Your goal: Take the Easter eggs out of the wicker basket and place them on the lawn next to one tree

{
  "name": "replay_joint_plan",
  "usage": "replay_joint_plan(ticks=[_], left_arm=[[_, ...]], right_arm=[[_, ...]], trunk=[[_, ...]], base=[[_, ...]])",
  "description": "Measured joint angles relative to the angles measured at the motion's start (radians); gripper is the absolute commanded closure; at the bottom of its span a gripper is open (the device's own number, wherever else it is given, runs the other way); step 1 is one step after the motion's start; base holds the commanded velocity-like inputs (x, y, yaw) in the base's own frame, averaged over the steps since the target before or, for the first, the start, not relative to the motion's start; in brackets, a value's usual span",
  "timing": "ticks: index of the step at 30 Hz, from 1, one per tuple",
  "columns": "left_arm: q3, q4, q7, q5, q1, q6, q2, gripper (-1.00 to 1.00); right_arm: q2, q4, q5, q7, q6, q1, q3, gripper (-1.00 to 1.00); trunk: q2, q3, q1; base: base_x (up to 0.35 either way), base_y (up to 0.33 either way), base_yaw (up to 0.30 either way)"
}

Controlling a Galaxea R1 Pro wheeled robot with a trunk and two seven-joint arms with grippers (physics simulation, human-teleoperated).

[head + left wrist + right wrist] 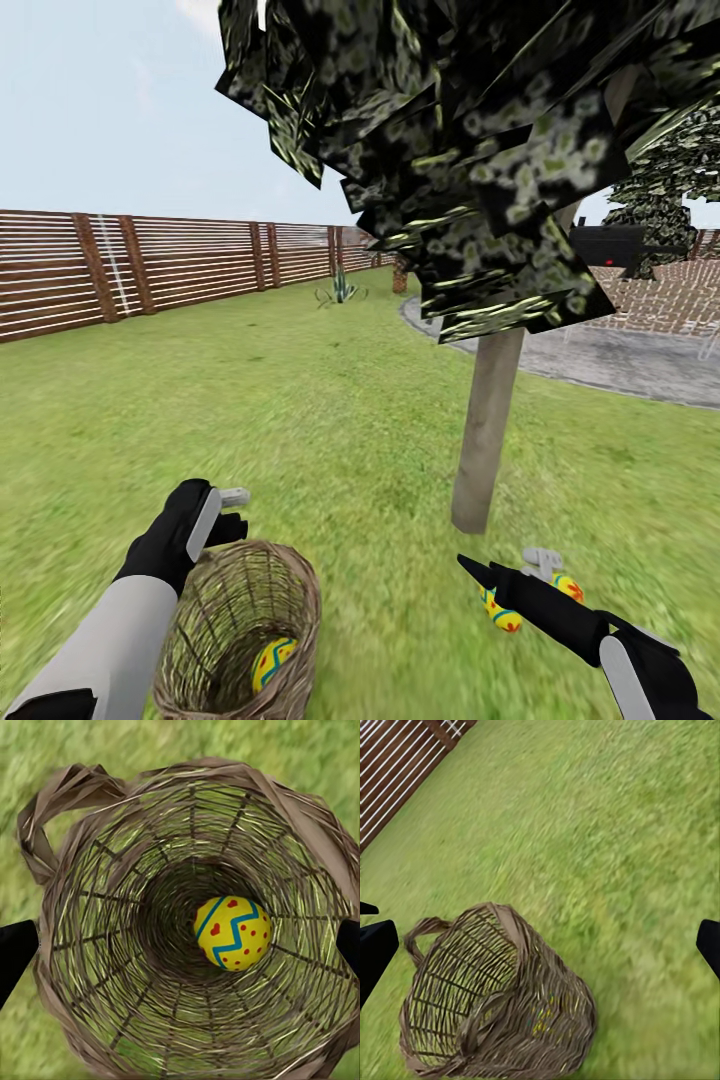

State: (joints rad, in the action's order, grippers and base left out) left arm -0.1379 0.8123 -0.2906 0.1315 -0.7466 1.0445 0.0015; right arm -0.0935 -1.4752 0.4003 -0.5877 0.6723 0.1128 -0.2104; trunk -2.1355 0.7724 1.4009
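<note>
One egg (232,933) sat deep in the basket (240,630), just right of centre under the wide-open left claw (222,510).

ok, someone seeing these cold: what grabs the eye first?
The tree, its dark blocky crown looming over the lawn. Next, the wicker basket by the left gripper, one yellow Easter egg still inside. Two more eggs lie on the grass near the trunk, beside the right arm.

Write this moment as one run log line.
brown wicker basket: one yellow egg inside | two yellow eggs on grass by grey-brown tree trunk | right pincer: open
</note>
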Motion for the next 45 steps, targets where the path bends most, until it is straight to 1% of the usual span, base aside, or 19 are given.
replay_joint_plan(ticks=[7,21,32,38,45], left_arm=[[0.000,0.000,0.000,-0.001,0.000,0.000,0.000,-1.00],[0.001,-0.004,0.000,-0.001,0.000,0.000,-0.003,-1.00],[0.001,-0.006,0.000,-0.001,0.000,0.000,-0.003,-1.00],[0.002,-0.006,0.000,-0.001,0.000,0.000,-0.003,-1.00],[0.002,-0.006,0.000,-0.001,0.000,0.000,-0.003,-1.00]], right_arm=[[0.000,0.000,0.000,0.000,0.000,0.000,0.000,-1.00],[-0.002,0.000,0.000,0.000,0.000,0.000,-0.001,-1.00],[-0.002,0.000,0.000,0.000,0.000,0.000,-0.001,-1.00],[-0.002,0.000,0.000,0.000,0.000,0.000,-0.001,-1.00],[-0.001,0.000,0.000,0.000,0.000,0.000,0.000,-1.00]], trunk=[[0.000,-0.003,0.000],[0.000,-0.011,0.000],[0.000,-0.013,0.000],[0.000,-0.013,0.000],[0.000,-0.013,0.000]], base=[[-0.100,0.067,-0.099],[-0.011,0.008,-0.108],[0.024,0.006,-0.014],[0.082,0.147,-0.001],[0.026,0.038,0.000]])
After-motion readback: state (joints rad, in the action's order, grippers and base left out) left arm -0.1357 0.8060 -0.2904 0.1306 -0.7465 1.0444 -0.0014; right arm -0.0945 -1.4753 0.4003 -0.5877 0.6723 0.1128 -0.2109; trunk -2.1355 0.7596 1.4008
